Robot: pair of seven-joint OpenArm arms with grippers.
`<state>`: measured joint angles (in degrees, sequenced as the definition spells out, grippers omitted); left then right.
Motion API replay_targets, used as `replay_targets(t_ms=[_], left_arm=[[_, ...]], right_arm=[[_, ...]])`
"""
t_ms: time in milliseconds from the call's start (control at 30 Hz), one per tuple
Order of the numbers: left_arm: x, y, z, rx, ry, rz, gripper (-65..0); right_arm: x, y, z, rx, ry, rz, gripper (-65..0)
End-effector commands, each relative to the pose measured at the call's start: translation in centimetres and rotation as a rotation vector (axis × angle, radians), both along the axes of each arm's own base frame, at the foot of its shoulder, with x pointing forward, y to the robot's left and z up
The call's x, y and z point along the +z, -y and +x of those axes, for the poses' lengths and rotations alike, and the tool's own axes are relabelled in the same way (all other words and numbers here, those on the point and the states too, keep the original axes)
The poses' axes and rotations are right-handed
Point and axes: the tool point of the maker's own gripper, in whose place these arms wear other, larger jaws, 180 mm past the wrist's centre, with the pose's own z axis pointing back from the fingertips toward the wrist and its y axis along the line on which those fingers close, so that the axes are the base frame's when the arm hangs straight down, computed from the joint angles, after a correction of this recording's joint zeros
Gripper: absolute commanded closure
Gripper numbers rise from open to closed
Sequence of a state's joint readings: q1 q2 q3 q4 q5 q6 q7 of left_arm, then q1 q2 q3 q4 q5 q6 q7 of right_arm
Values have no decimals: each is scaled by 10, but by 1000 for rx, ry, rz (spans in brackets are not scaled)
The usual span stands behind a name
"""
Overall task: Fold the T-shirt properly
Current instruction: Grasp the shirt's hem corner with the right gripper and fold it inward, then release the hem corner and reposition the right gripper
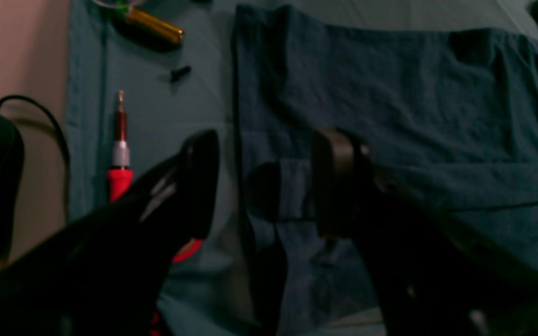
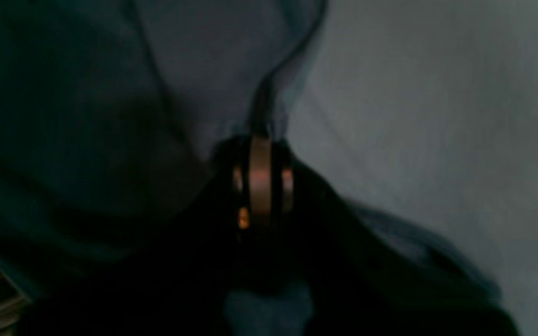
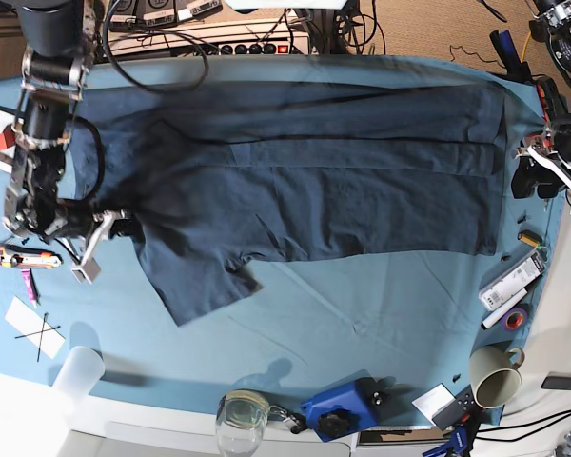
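Black left gripper point(image 1: 264, 182) part open, empty, above edge of large dark navy-blue short-sleeved cotton T-shirt point(image 1: 390, 116).
Left wrist view: black fingers point(image 1: 199, 177) partly apart, gripping nothing; T-shirt flat on teal tablecloth point(image 1: 157, 107); red-handled tool point(image 1: 119, 158) and yellow cylinder point(image 1: 154, 23) beside it on the cloth. Right wrist view: right gripper point(image 2: 260, 140) clamped tight, pinching a fold of T-shirt fabric point(image 2: 110, 116). Base view: T-shirt point(image 3: 314, 190) spread across the tablecloth point(image 3: 362, 324), one sleeve toward the near edge; right gripper point(image 3: 105, 224) at the shirt's left end, left gripper point(image 3: 542, 157) at its right end; beige mug point(image 3: 495, 376) and clear glass point(image 3: 240, 419) near the front edge.
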<state>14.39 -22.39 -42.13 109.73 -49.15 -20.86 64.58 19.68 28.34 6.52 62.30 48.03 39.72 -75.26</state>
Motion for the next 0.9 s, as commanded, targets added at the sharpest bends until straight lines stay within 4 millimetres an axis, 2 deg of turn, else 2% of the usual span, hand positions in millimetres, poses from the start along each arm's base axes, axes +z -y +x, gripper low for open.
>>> replay_targets(t_ms=[0, 167, 333, 567, 600, 667, 733, 867], left_arm=[[13, -3, 7, -7, 47, 15, -322], [13, -3, 6, -6, 46, 13, -322], [12, -1, 6, -5, 46, 7, -322], [12, -1, 6, -4, 46, 7, -322], [12, -1, 6, -4, 45, 7, -322], [12, -1, 6, -4, 45, 7, -322], [11, -2, 6, -3, 43, 10, -322], [9, -2, 4, -3, 36, 10, -322]], right_arm=[[23, 8, 9, 12, 69, -21, 0], [28, 10, -17, 79, 88, -110, 0], [38, 6, -38, 95, 139, -122, 0], [34, 12, -50, 84, 118, -137, 0], [33, 12, -51, 84, 115, -139, -12], [34, 12, -52, 88, 108, -134, -119], [36, 9, -55, 101, 95, -112, -183], [61, 7, -45, 100, 184, -102, -187]])
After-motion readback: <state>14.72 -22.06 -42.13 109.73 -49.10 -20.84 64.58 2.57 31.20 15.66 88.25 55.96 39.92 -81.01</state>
